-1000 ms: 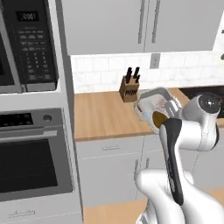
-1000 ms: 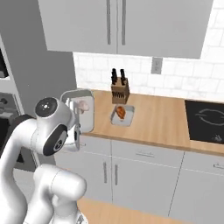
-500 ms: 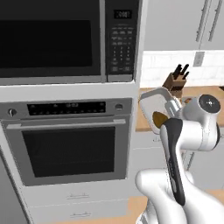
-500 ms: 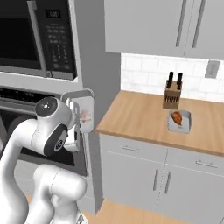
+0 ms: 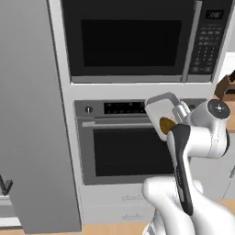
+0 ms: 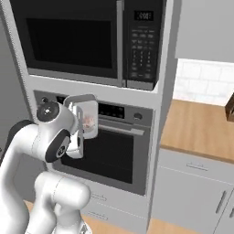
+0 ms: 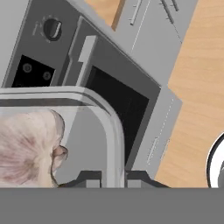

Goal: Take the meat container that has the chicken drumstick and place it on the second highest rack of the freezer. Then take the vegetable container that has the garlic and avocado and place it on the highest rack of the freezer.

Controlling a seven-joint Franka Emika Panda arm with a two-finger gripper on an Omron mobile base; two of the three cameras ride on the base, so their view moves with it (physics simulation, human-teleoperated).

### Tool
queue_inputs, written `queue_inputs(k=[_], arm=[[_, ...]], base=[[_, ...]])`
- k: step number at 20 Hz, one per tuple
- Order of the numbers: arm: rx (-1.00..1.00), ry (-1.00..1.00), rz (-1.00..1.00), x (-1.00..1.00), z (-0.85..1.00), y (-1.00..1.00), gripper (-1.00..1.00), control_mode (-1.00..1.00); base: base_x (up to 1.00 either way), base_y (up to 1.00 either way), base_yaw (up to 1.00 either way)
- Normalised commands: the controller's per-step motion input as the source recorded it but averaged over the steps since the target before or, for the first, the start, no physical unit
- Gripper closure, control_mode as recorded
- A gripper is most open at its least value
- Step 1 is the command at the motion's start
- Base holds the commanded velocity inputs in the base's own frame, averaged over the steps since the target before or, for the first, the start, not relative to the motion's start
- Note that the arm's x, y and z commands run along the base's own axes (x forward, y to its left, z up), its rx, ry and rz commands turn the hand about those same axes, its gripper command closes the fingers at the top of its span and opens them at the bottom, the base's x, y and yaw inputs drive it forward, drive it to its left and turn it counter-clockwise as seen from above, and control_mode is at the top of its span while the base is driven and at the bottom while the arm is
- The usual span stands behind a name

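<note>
Clear plastic vegetable container (image 5: 161,114) with the garlic (image 7: 24,148) rides clamped by its rim in the gripper (image 7: 113,178), in front of the oven (image 5: 124,147); carry it level, I'd say, towards the freezer (image 5: 32,114) at the left.

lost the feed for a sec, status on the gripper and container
Gripper shut on container rim. Garlic and avocado inside. Oven ahead, freezer at left.
</note>
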Motion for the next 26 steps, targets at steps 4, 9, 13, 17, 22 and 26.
queue_inputs(k=[4, 9, 13, 17, 22, 26], arm=[[0.0, 0.0, 0.0, 0.0, 0.0, 0.0, 1.0, 1.0], [0.0, 0.0, 0.0, 0.0, 0.0, 0.0, 1.0, 1.0], [0.0, 0.0, 0.0, 0.0, 0.0, 0.0, 1.0, 1.0], [0.0, 0.0, 0.0, 0.0, 0.0, 0.0, 1.0, 1.0], [0.0, 0.0, 0.0, 0.0, 0.0, 0.0, 1.0, 1.0], [0.0, 0.0, 0.0, 0.0, 0.0, 0.0, 1.0, 1.0]], base=[[-0.5, 1.0, 0.06], [-0.31, 1.0, 0.02], [0.0, 1.0, -0.01], [0.09, 1.0, -0.07], [0.1, 1.0, -0.04], [0.38, 0.62, -0.01]])
